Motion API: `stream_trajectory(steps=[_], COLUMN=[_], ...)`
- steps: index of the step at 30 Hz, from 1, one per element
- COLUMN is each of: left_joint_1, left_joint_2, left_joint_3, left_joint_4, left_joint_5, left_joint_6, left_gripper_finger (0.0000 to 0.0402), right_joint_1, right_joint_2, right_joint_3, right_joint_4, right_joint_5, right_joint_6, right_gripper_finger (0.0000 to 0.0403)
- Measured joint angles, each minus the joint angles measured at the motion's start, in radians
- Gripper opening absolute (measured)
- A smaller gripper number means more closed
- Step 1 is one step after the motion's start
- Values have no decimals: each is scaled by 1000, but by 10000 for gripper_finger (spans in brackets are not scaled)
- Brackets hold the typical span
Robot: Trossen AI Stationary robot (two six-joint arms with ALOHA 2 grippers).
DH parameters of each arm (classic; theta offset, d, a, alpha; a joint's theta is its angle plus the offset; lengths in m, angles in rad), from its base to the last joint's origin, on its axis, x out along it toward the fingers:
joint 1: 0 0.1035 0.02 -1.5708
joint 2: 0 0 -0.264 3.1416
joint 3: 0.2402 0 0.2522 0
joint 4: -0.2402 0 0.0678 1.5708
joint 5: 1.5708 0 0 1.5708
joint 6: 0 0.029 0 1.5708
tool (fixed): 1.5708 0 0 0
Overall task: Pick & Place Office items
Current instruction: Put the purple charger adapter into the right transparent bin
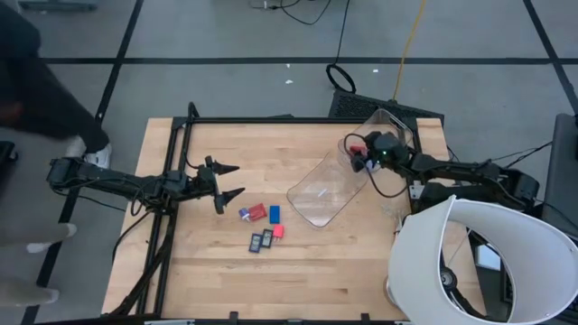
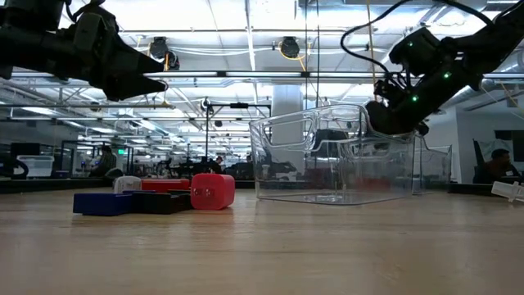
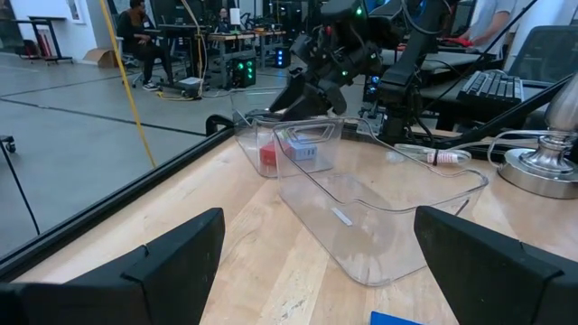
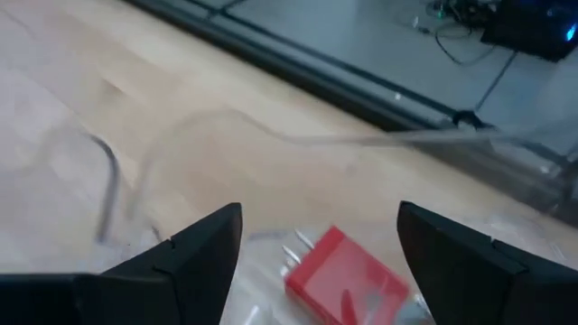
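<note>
The remaining office items [image 1: 264, 226] lay clustered on the table just beside the left gripper [image 1: 228, 181], which was wide open and empty, whereas the right gripper [image 1: 361, 153], apparently spread and empty, hung over the red block [image 4: 345, 275] inside the clear bin [image 1: 327, 194].

A: State the colours of the loose pieces on the table [image 1: 208, 280].

B: The table is pale wood-grain. On it lie a red block [image 1: 257, 212], a blue block [image 1: 275, 214], a smaller red piece [image 1: 278, 231] and two dark flat rectangles [image 1: 261, 241].

A: And the bin [image 1: 327, 191]?

B: Clear, colourless plastic. A red block [image 4: 345, 276] lies inside it, beside a light-blue piece [image 3: 304, 152]. Both arms are black.
</note>
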Motion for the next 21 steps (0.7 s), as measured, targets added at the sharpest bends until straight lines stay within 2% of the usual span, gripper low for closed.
stream_trajectory(steps=[12,21], left_joint_1=[0,0], left_joint_2=[0,0], left_joint_3=[0,0], left_joint_4=[0,0], left_joint_5=[0,0], left_joint_6=[0,0], left_gripper_finger=[365,365], right_joint_1=[24,100], right_joint_2=[-160,-198], right_joint_3=[0,0], right_joint_4=[21,132], right_joint_5=[-14,-379], right_joint_6=[-7,-62], right_gripper_finger=[275,267])
